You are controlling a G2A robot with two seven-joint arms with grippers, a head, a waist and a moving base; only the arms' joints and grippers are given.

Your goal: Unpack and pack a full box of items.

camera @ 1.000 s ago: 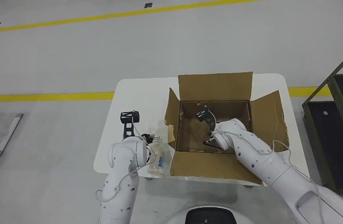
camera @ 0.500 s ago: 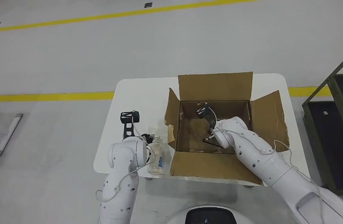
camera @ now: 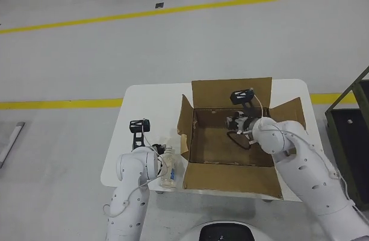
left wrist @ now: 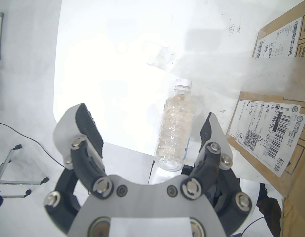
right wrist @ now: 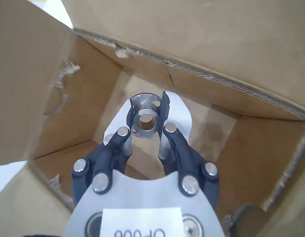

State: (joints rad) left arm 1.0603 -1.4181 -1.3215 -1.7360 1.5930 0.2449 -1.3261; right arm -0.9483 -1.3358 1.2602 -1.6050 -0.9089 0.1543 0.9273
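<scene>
Right wrist view: right jaws grip a metal flanged ring (right wrist: 144, 122), bore toward the camera, over the open cardboard box (right wrist: 216, 25), while in the left wrist view a clear bottle (left wrist: 176, 129) lies on the desk (left wrist: 105, 50) beside it, cap away from the open left jaws.

box (camera: 229, 176): plain brown cardboard inside and out. its left outer wall carries white labels (left wrist: 266, 134) with black barcodes and print.
bottle (left wrist: 176, 129): clear, ribbed in horizontal rings, with a blue strip on one side. cap (left wrist: 183, 83): white.
bench (camera: 154, 108): white, with faint grey smudges.
floor (camera: 64, 60): light grey, crossed by yellow lines (camera: 112, 17).
metal flange (right wrist: 144, 122): bright silver; brown cardboard shows through its centre hole.
left gripper (left wrist: 146, 117): silver-white plates and black links; fingers (left wrist: 89, 129) faced with black ribbed pads.
right gripper (right wrist: 148, 103): the same silver plates and black links.
rack (camera: 353, 120) at the right: dark green.
</scene>
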